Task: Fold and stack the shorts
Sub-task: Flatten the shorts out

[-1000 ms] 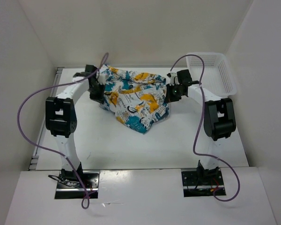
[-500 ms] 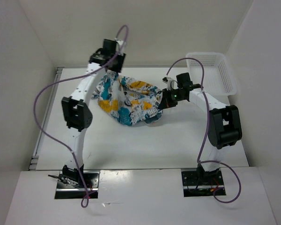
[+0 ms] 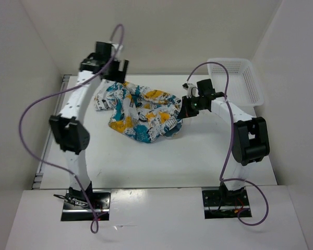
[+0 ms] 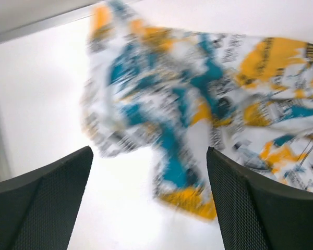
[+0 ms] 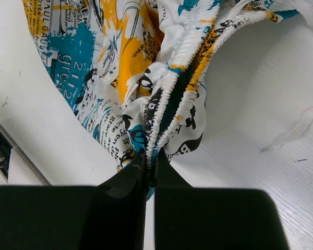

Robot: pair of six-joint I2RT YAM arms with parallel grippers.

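Two grippers are seen about one garment. The soft white fabric shorts with the busy teal, yellow-orange and black print (image 3: 138,112) are lying crumpled on the white table (image 3: 198,156), between the two arms and towards the far edge. The gathered elastic waistband (image 5: 172,99) is pinched between the closed jaws of the right gripper (image 5: 150,162), low at the garment's right end. This grip is judged to serve as an anchor, so that the cloth can be drawn flat from the other side. The left gripper (image 4: 148,153) is held high above the left end of the shorts, fingers spread wide and nothing between them; the cloth below is blurred in its wrist view. No fold is yet made, and a hold on the left edge seems called for. The white plastic mesh basket (image 3: 245,78) is standing apart at the far right
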